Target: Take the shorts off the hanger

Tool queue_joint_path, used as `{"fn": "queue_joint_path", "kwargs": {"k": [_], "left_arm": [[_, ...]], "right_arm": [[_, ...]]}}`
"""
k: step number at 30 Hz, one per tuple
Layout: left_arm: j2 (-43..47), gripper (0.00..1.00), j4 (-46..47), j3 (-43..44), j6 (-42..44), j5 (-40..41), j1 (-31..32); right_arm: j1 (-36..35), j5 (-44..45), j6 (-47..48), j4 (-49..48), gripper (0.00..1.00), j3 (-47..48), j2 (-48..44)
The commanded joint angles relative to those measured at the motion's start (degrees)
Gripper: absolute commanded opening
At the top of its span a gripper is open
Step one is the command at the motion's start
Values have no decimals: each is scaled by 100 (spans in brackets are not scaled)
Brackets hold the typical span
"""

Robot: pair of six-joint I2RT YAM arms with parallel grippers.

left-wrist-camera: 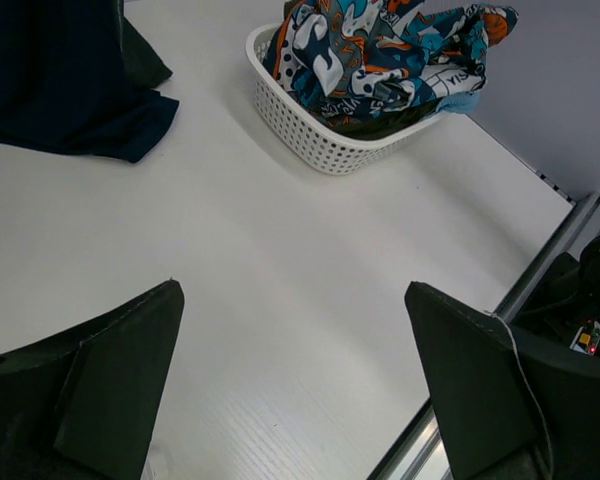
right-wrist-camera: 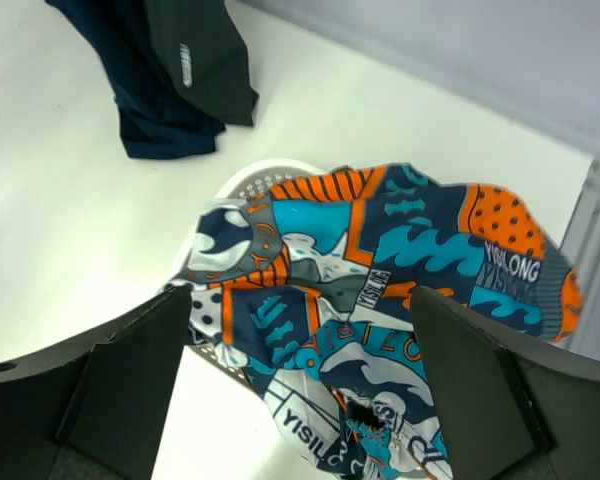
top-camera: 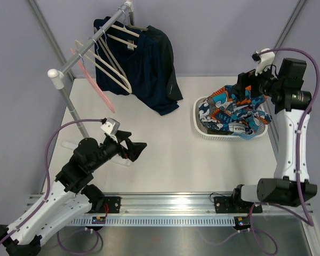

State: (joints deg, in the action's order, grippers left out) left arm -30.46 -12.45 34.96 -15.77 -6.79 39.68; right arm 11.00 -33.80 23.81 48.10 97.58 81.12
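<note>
inside the basket (left-wrist-camera: 310, 135), patterned shorts (left-wrist-camera: 380, 50) hide its floor; left fingers (left-wrist-camera: 100, 390), right fingers (right-wrist-camera: 100, 390) gape.

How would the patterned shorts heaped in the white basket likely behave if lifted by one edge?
Probably floppy: the patterned shorts lie crumpled in soft folds, so they would likely sag and unfold. Likely light, as thin cloth. One part drapes over the white basket rim, so it might drag or tip the basket slightly.

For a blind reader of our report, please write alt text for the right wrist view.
The right gripper hangs open above a colourful patterned garment heaped in a white basket. A dark navy garment shows at upper left, over the white table.
</note>
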Motion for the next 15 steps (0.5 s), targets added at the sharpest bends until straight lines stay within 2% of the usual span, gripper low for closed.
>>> {"fn": "queue_joint_path", "kwargs": {"k": [1,5,7,11,15], "left_arm": [[48,99,112,380,-312,467,13],[250,99,-223,520,-374,652,13],[391,99,-284,503,-374,652,13],[794,99,-460,407,-401,801,13],[1093,99,-741,354,-374,881,13]], "right_arm": [[-81,339,-32,-194,99,-520,-509],[-125,1093,-816,-459,100,-740,-800],[-125,1261,-852,-476,99,-837,-931],[-125,1727,-922,-1099,99,-1223,-1326],[-125,1640,-772,-1592,99,-1688,-1791]]}}
